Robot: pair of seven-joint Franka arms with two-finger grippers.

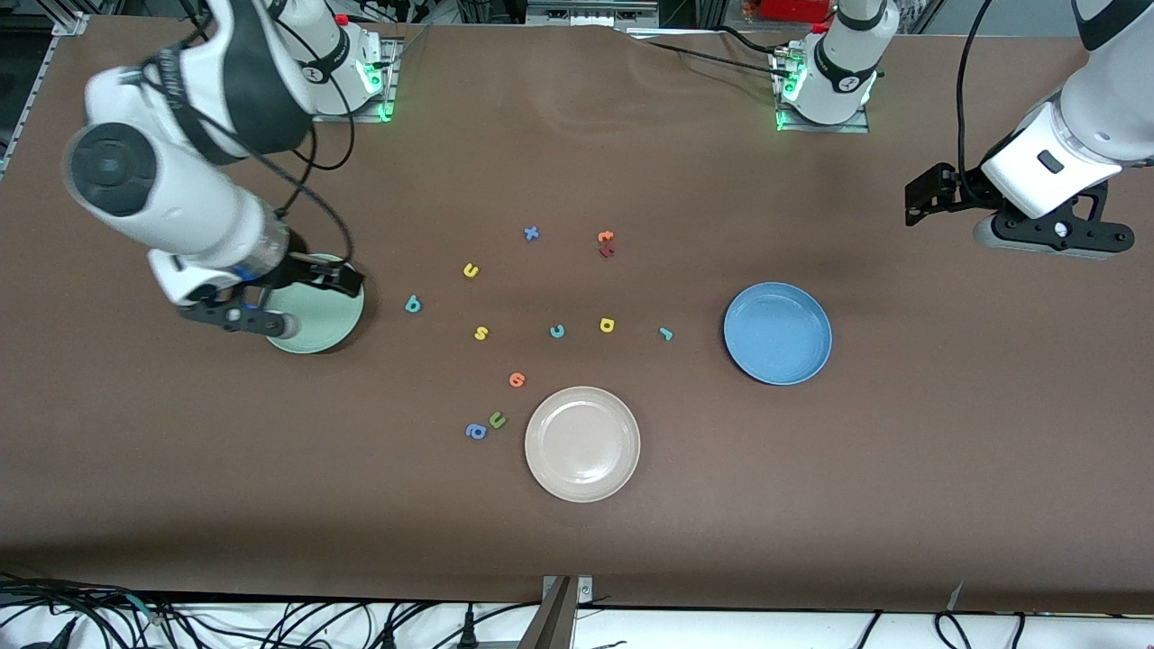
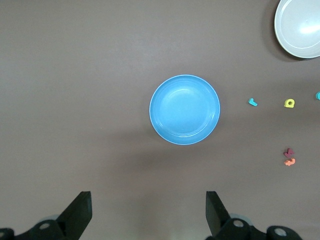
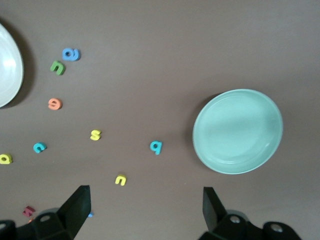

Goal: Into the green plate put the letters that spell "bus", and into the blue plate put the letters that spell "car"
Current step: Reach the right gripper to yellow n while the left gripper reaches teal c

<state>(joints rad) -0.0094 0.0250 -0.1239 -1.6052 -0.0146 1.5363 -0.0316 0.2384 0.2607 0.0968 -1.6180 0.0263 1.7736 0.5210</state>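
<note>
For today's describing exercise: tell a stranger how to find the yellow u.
Start at the green plate at the right arm's end of the table. Beside it lies the teal b; just farther from the front camera sits the yellow u. The only other u is green.

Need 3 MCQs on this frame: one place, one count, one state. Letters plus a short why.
1. The teal b lies nearest which dish?
A. green plate
B. blue plate
C. beige-white plate

2. How many yellow letters lie on the table?
A. one
B. three
C. five

3. How do the left gripper and the right gripper stand?
A. both shut
B. both open
C. one holds a letter

Key: 1 A, the b sits beside the green plate. 2 B, u, s and a. 3 B, fingers apart, nothing between them.
</note>
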